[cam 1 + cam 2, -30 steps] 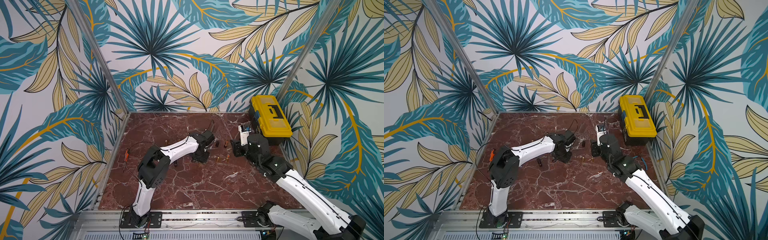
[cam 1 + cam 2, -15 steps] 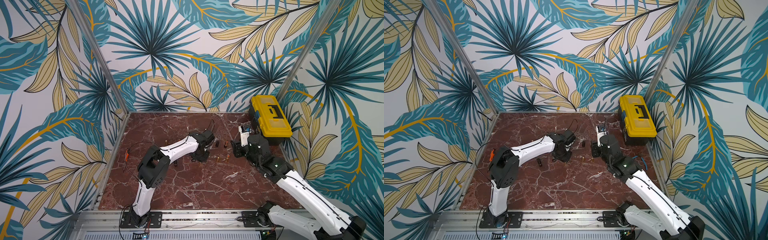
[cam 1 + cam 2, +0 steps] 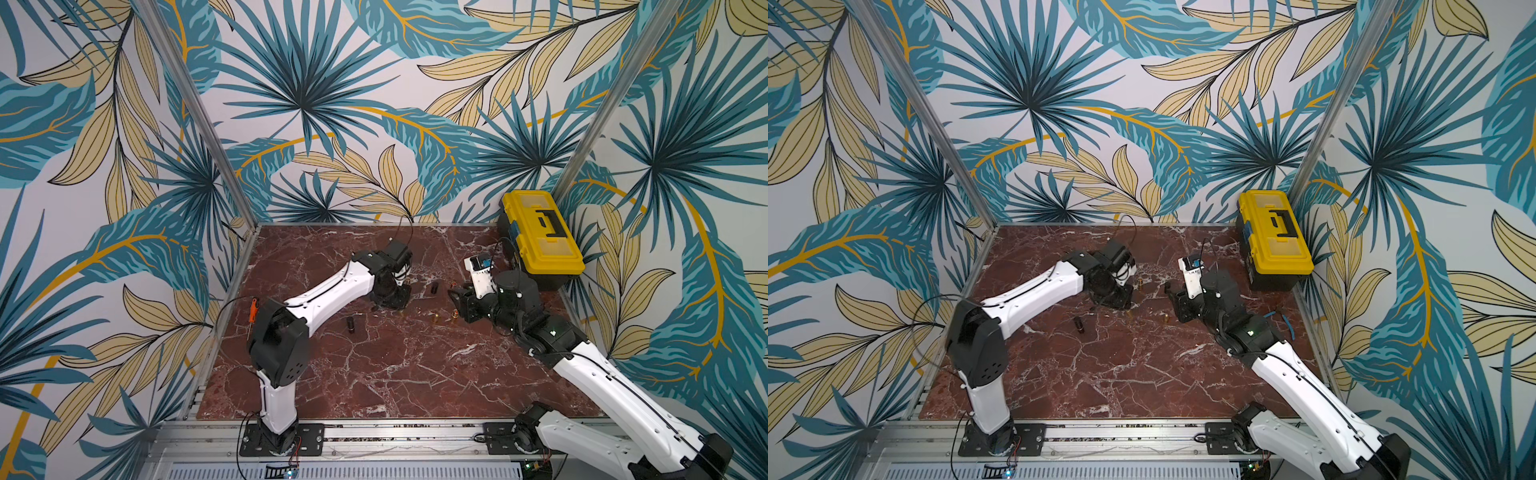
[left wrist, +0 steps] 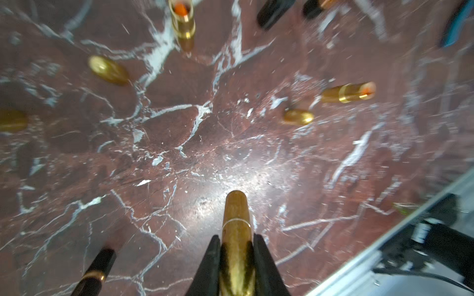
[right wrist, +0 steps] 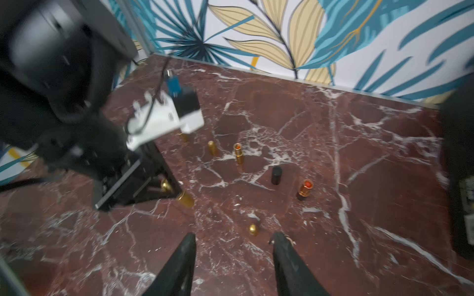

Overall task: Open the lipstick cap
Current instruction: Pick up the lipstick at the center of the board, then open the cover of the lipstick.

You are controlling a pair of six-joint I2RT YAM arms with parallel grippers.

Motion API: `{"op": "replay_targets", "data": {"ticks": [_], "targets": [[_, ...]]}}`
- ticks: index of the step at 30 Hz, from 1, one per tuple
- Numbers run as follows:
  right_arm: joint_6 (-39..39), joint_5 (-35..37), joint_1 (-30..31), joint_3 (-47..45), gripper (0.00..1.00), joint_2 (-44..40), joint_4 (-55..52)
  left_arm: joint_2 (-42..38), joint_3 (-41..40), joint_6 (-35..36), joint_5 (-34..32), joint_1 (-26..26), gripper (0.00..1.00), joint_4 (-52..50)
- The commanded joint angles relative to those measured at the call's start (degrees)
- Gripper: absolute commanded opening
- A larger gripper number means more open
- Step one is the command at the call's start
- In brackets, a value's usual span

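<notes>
You're seeing both top views from high at the front, tilted down over the whole marble table (image 3: 395, 374). Your left wrist camera hugs the gold lipstick (image 4: 236, 230), close to the marble; your right wrist looks low across at the left arm (image 5: 77, 143).

Base of gold lipstick (image 4: 236, 225) between black fingers (image 4: 207, 266), beyond frame edge

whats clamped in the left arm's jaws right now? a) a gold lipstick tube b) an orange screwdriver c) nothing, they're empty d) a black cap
a: the left wrist view shows the left arm's jaws closed on either side of a gold lipstick tube, with its rounded end sticking out past them above the marble tabletop.
</notes>
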Motion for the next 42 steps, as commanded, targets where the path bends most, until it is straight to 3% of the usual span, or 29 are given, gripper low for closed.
{"op": "replay_targets", "data": {"ticks": [1, 5, 12, 30, 42], "targets": [[-2.6, -12.3, 0.7, -1.5, 0.51, 1.2, 1.5, -9.1, 2.2, -2.7, 12.5, 3.4, 0.13, -1.6], [-4.2, -16.9, 2.4, 0.3, 0.53, 3.4, 1.6, -14.2, 1.3, -5.2, 22.6, 6.3, 0.13, -1.9], [-7.7, -18.6, 4.9, 3.8, 0.54, 8.9, 2.0, -18.2, 0.0, -7.5, 30.8, 7.8, 0.13, -1.8], [-10.9, -21.5, 6.5, 9.6, 0.5, 15.9, 2.4, -15.1, -0.4, -6.4, 33.1, 9.0, 0.13, -1.8], [-11.6, -22.0, 7.7, 10.7, 0.28, 17.2, 2.1, -13.3, -0.4, -5.5, 33.8, 9.9, 0.13, -1.8]]}}
